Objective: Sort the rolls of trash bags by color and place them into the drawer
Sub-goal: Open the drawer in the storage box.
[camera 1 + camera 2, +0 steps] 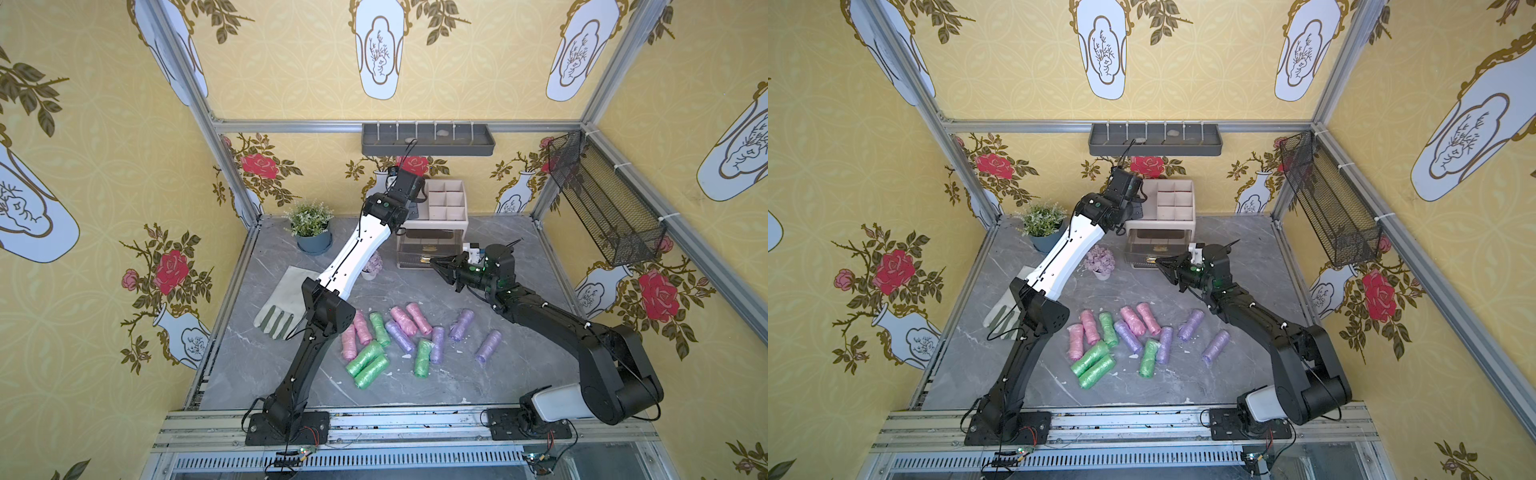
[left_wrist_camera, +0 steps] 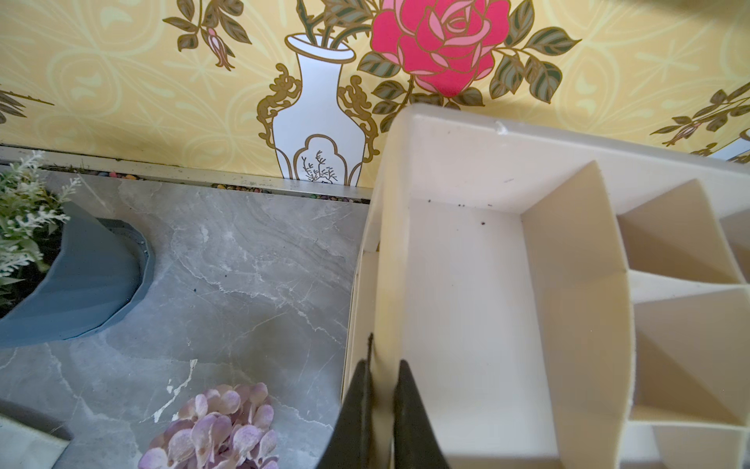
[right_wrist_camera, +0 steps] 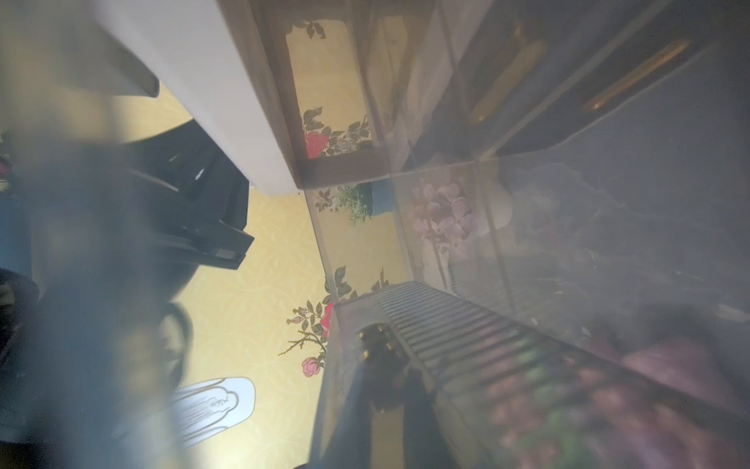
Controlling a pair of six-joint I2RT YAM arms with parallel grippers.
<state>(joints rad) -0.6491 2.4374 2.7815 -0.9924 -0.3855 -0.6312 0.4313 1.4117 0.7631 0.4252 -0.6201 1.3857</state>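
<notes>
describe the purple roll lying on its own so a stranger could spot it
On the grey marble tabletop, find the scatter of pastel crinkly plastic rolls before the beige drawer organiser. The purple roll is the outermost one toward the right arm's base, touching no other.

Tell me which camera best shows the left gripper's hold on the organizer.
The left wrist view: the left gripper is shut on the cream organizer's side wall, one finger each side. In both top views the arm's wrist largely hides those fingers; the right wrist view, blurred, faces the drawer instead.
</notes>
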